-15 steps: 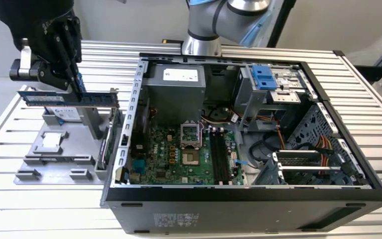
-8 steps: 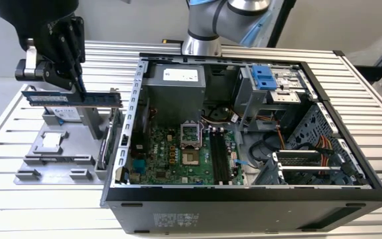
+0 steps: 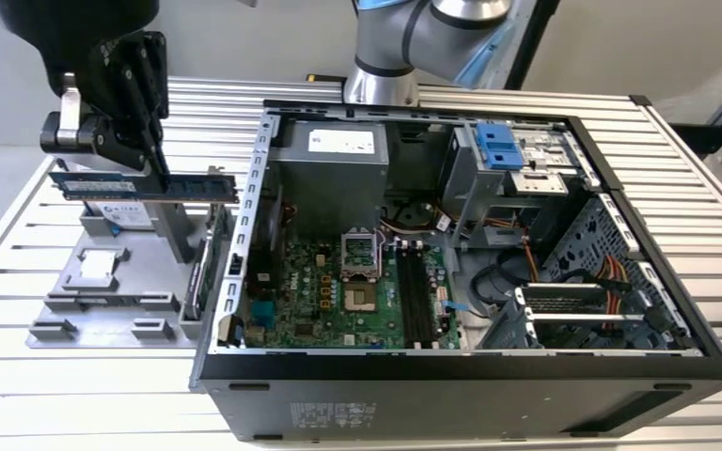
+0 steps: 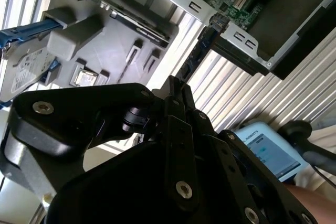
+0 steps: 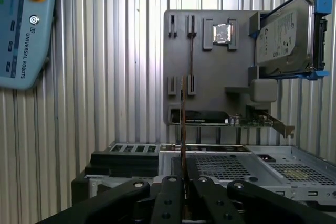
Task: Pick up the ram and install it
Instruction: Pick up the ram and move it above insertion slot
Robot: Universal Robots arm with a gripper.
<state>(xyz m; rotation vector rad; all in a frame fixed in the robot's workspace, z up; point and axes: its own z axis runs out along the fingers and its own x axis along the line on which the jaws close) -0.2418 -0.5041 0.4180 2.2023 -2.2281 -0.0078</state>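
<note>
One ram stick (image 3: 198, 186) clamped in gripper (image 3: 153, 169), level above grey parts tray (image 3: 98, 305), on exterior view's left of open computer case (image 3: 462, 395). We judge: hold stick level, grip centred, long edge crosswise to motherboard memory slots (image 3: 414, 299).

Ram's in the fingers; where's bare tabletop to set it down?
Bare slats: the table on the exterior view's right of the computer case, and the strip on the camera side of the grey fixture tray. Crowded: the tray and inside the case. The gripper holds the ram over the tray.
</note>
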